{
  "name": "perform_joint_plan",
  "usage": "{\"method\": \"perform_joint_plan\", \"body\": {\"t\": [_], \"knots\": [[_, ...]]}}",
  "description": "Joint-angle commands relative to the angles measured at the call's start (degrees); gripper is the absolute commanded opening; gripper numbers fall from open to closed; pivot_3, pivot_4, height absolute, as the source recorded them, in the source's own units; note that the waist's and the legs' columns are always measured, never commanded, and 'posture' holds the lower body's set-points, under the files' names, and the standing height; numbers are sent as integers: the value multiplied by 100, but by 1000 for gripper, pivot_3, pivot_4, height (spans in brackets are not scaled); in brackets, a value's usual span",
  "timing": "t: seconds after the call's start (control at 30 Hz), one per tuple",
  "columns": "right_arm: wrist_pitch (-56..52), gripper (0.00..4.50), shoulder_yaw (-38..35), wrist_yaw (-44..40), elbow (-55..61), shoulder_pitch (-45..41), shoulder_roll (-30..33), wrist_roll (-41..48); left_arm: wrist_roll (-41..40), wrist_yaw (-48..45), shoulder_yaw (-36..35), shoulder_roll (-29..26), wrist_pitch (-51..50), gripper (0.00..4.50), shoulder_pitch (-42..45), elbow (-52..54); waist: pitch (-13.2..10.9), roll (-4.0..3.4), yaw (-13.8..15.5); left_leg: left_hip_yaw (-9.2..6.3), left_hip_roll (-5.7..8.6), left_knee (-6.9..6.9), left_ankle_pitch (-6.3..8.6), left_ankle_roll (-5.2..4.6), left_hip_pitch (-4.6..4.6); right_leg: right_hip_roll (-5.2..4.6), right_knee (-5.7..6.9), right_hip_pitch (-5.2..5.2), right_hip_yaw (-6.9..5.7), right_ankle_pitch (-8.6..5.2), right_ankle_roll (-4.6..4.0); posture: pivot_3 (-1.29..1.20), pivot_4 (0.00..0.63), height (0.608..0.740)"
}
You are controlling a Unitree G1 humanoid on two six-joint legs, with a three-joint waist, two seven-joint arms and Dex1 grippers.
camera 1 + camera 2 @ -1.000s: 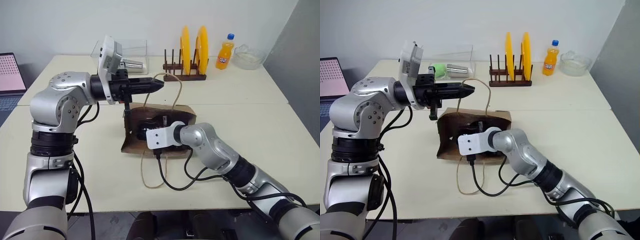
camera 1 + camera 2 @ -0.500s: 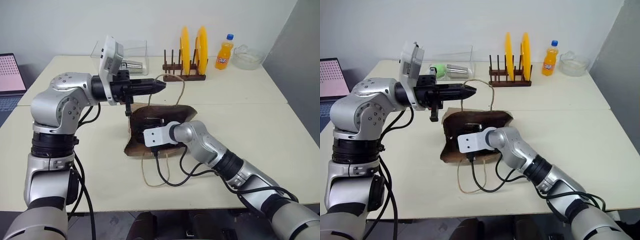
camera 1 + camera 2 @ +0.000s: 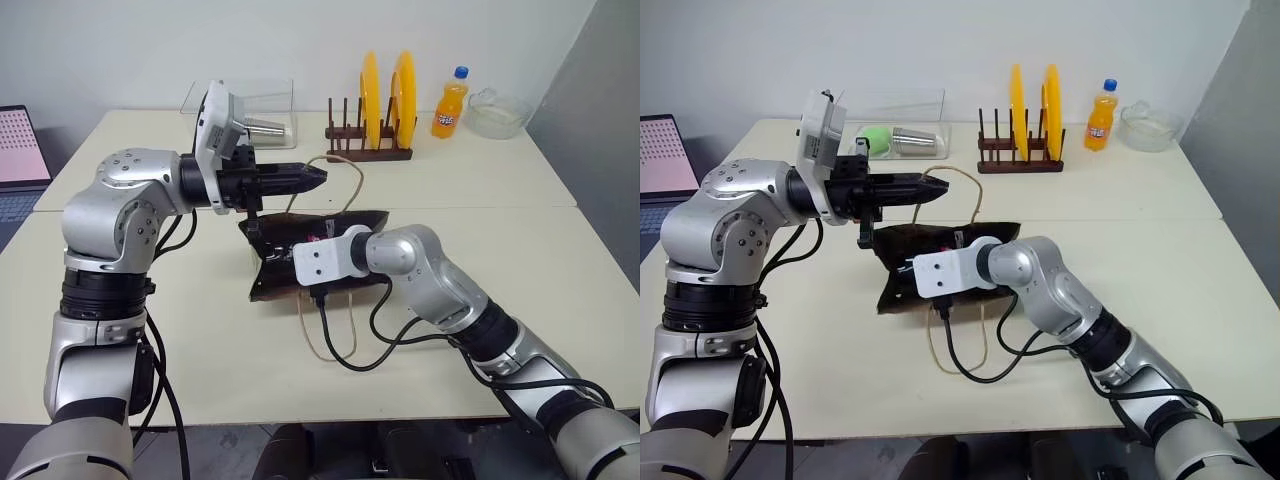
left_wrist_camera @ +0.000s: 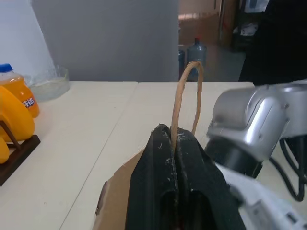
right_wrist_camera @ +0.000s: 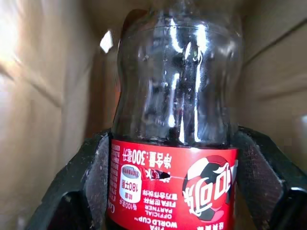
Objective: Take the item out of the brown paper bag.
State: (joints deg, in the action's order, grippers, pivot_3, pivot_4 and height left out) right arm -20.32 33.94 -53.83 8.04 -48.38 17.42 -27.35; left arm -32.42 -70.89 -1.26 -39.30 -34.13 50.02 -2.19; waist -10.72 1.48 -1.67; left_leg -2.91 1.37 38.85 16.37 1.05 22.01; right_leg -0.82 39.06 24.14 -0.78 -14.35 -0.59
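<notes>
The brown paper bag (image 3: 272,272) lies on the table in front of me. My left gripper (image 3: 318,176) points level above the bag, shut on one of its cord handles (image 4: 184,91). The other handle (image 3: 327,338) trails loose on the table. My right gripper (image 5: 175,143) reaches into the bag's mouth, so the paper hides its fingers in the eye views. In the right wrist view the black fingers (image 5: 93,163) are shut on the item (image 5: 175,115), a small clear bottle with a red label, with brown paper walls around it.
A plate rack (image 3: 372,150) with yellow plates stands at the back, with an orange soda bottle (image 3: 450,103) and a glass bowl (image 3: 497,113) to its right. A clear box (image 3: 262,105) sits back left, a laptop (image 3: 20,150) far left. A black cable (image 3: 350,355) loops by the bag.
My right hand has risen inside the bag, lifting and flattening its mouth, and the bag has shifted a little. The left gripper has stayed still on the handle.
</notes>
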Motion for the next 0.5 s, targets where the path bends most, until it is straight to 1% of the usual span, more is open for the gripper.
{"method": "perform_joint_plan", "body": {"t": [0.03,0.1,0.23,0.4,0.5], "knots": [[-279,3217,-476,-222,730,-58,43,360,89,-67,22,-23,211,0,62,-10,0,0,0,0,0,0,0,0,0,0,0,0,0,0,0,0,150,740],[-398,3217,-626,-359,981,-47,141,560,123,-79,44,-15,277,0,73,-71,0,0,1,0,0,0,1,-2,0,0,0,-1,0,0,0,0,150,740],[-609,3217,-1192,-655,1604,153,446,1291,206,-96,70,28,403,0,139,-256,0,0,15,-1,0,1,3,-5,0,0,-2,-1,-1,0,0,0,150,740],[-399,3217,-1614,-840,1860,301,875,1988,296,-134,97,77,531,0,163,-401,0,0,12,0,0,0,7,-12,0,-1,-2,-1,-1,0,0,0,150,740],[-541,3217,-1955,-984,2080,470,956,2709,332,-127,115,130,586,0,200,-469,0,0,12,-3,0,0,7,-13,0,-1,-2,-3,-4,0,0,0,150,740]]}}
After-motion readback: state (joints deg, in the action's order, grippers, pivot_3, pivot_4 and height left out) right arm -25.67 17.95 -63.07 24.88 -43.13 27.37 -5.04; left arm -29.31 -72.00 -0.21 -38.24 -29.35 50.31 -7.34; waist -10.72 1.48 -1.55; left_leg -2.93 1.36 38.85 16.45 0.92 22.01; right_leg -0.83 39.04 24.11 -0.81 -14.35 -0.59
